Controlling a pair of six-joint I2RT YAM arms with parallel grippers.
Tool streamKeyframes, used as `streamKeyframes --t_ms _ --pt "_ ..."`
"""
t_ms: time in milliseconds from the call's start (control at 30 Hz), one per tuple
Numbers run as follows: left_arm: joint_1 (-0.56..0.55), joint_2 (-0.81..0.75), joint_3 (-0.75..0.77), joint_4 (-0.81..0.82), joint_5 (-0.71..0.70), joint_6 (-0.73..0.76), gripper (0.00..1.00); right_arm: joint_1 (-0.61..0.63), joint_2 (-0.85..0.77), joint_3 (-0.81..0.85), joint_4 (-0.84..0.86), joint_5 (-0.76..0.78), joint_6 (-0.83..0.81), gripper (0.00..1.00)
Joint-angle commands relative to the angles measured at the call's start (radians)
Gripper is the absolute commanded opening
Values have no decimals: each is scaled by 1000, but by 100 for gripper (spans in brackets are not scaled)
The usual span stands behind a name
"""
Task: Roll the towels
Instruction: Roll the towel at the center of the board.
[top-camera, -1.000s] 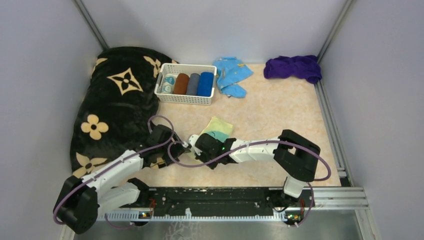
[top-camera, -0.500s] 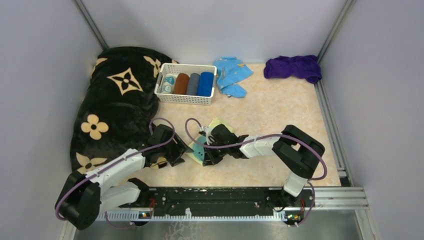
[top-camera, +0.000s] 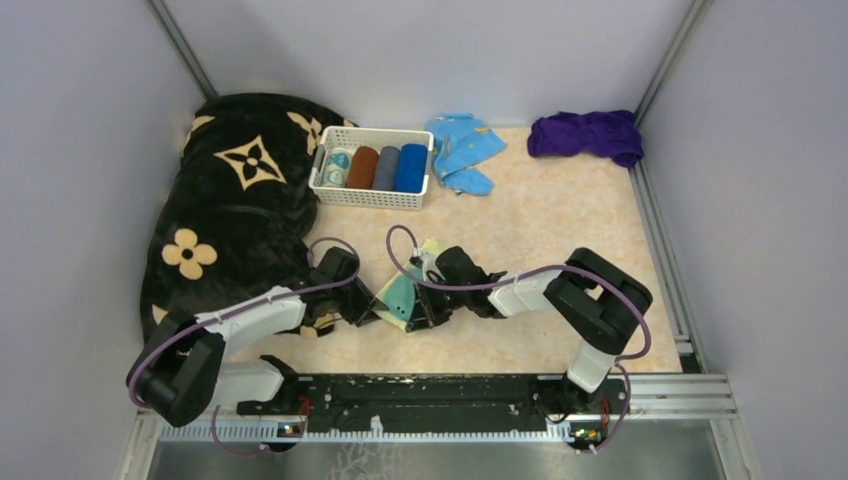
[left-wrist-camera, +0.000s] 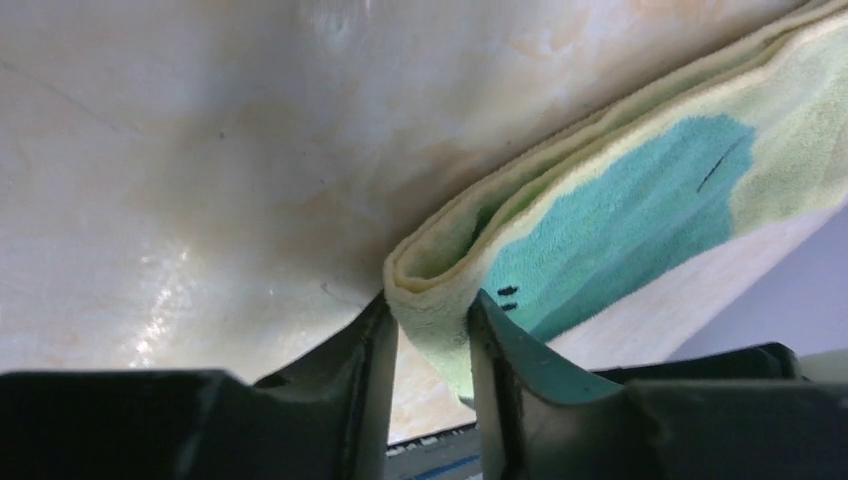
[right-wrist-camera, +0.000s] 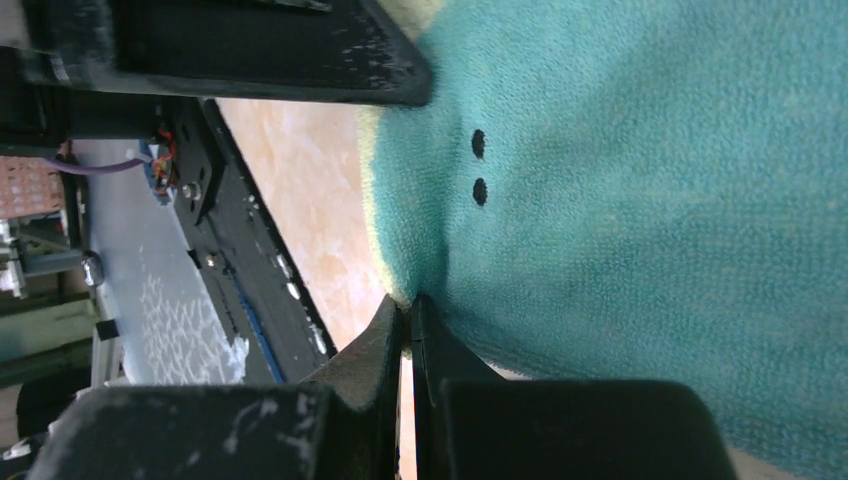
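The pale yellow cloth towel with teal markings (top-camera: 402, 292) lies near the front, between my left gripper (top-camera: 371, 308) and right gripper (top-camera: 419, 306). Behind it sits the white plastic basket (top-camera: 372, 198), with the black flowered blanket (top-camera: 230, 210) to its left, the light blue cloth (top-camera: 462, 148) to its right, and the dark purple cloth towel (top-camera: 587, 135) in the far right corner.

From above we see soft, even light and only faint shadows. At the left wrist a pale sheen lies on the tabletop (left-wrist-camera: 150, 290) left of the left fingers (left-wrist-camera: 365, 370), which are dark and blurred, while the pale yellow towel (left-wrist-camera: 620, 210) between and beyond them is sharp. The right fingers (right-wrist-camera: 380, 350) read near-black, underexposed; the terry pile above them is crisp
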Motion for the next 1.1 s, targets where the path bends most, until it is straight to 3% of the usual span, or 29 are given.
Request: streamKeyframes --t_ms 0,100,167,400,500,667,867,1067 --pt "-5 35 37 16 -60 -22 32 -6 -26 -7 110 -70 46 0" --pt "-5 36 62 -24 -100 -5 18 -12 -28 -5 114 -81 54 0" --pt "-5 23 70 -53 -129 4 18 -18 -27 -8 120 -92 63 0" --pt "-5 -101 81 -152 -194 69 55 -91 7 -47 226 -181 171 0" --pt "-5 -163 71 -171 -186 109 64 -118 60 -56 284 -228 230 0" --pt "-5 -239 15 -163 -131 179 67 -155 152 -94 433 -283 343 0" --pt "-5 -368 -83 -133 -102 213 68 -189 203 -123 492 -294 398 0" --pt "-5 -414 -166 52 -9 273 68 -195 208 -110 457 -293 392 0"
